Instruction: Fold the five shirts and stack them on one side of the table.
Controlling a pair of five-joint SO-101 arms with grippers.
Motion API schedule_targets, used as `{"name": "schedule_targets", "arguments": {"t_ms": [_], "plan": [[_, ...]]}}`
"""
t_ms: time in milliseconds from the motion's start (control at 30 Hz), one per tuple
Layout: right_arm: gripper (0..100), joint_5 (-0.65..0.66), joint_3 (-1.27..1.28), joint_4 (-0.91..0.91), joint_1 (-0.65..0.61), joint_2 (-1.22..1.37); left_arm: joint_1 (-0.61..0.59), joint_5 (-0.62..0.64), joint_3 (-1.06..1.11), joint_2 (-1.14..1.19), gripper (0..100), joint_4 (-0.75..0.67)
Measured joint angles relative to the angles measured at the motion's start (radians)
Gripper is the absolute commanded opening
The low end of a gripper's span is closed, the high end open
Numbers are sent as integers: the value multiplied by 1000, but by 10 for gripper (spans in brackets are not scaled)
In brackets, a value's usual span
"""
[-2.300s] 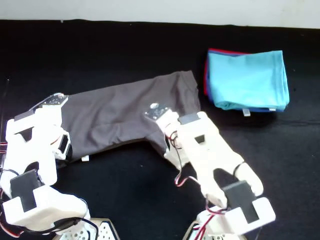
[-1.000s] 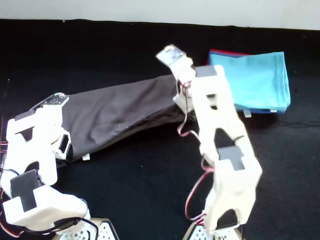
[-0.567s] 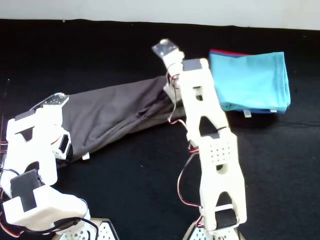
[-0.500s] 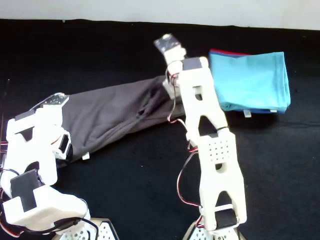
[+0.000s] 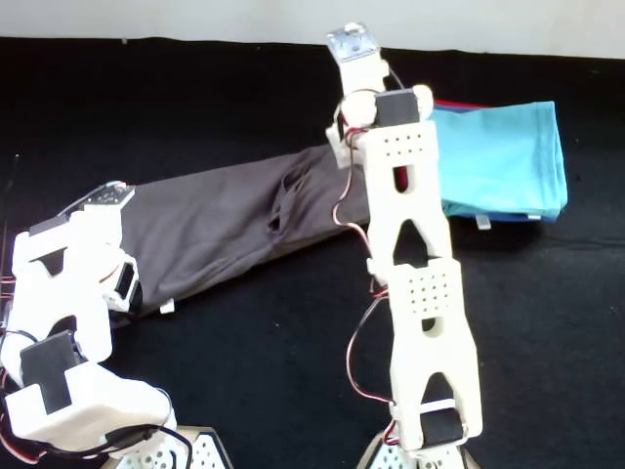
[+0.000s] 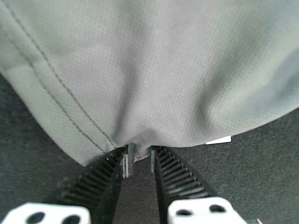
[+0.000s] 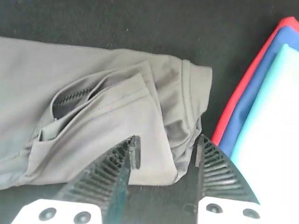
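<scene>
A dark grey shirt [image 5: 215, 225] lies as a long folded strip across the middle of the black table [image 5: 244, 98]. My left gripper [image 6: 138, 157] is shut on the hem of that shirt [image 6: 154, 70] at its left end, beside a small white tag [image 6: 218, 139]. The left arm [image 5: 68, 274] stands at the table's near left. My right gripper [image 7: 166, 151] hangs open above the shirt's bunched right end [image 7: 154, 116], holding nothing. The right arm [image 5: 405, 205] stretches far across the table. A stack of folded shirts [image 5: 503, 156], turquoise on top of blue and red, sits at the far right.
The folded stack [image 7: 266, 107] lies just beside the grey shirt's right end. Black table stretches in front of the shirt [image 5: 273, 332] and behind it. A pale wall [image 5: 195, 18] borders the table's far edge.
The right arm carried the shirt's near edge over to the far side, let it go, and rose farther back. The shirt is now a narrower strip. The left arm has stayed put.
</scene>
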Motion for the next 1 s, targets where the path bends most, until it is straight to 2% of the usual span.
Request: {"name": "schedule_targets", "arguments": {"t_ms": [300,400,667,800,1000], "plan": [[5,0,170,5,-183,2,0,0,0,0,91,0],[5,0,221,-48,-229,0,0,0,0,0,91,0],[5,0,460,-368,-236,2,0,0,0,0,91,0],[5,-2,499,-511,-236,2,0,0,0,0,91,0],[5,-3,450,-532,-235,2,0,0,0,0,91,0]]}}
